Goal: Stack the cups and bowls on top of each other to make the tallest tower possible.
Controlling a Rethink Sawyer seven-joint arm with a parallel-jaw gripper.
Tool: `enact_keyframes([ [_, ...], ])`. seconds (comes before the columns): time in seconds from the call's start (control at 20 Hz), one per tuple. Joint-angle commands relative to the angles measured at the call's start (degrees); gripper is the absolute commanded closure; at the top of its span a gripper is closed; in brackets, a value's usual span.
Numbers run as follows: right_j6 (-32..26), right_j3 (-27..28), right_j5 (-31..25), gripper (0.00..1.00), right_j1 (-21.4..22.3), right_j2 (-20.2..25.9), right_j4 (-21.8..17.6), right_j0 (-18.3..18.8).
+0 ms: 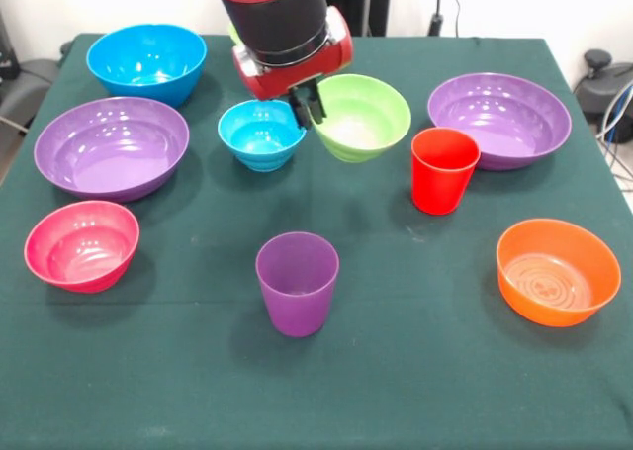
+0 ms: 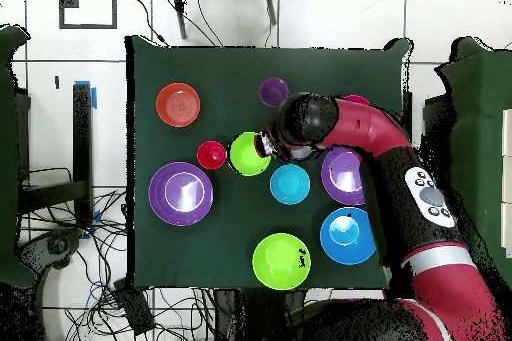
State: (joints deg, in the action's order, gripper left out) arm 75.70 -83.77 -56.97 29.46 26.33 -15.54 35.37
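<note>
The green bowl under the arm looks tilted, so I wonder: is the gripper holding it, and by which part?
Yes. The gripper pinches the lime green bowl by its rim, on the side facing the small blue bowl; the bowl hangs tilted.

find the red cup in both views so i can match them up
Front view: the red cup stands right of centre, between the tilted green bowl and the purple bowl behind it.
Overhead view: the red cup sits left of centre, right beside the same green bowl.
Shared landmark: the orange bowl, the only one of that colour, lies on the cup's side of the table in both.
</note>
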Motion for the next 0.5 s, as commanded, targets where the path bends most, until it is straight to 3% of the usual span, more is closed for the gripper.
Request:
enact_keyframes([
  [0.05, -9.7, 1.8, -4.3, 1.0, -4.9, 7.1, 1.4, 1.5],
  [0.2, -10.7, 5.0, -5.4, 1.0, -6.9, 8.1, 1.3, 1.9],
  [0.5, -13.2, 18.0, -13.4, 1.0, -11.8, 9.4, 1.2, 1.5],
])
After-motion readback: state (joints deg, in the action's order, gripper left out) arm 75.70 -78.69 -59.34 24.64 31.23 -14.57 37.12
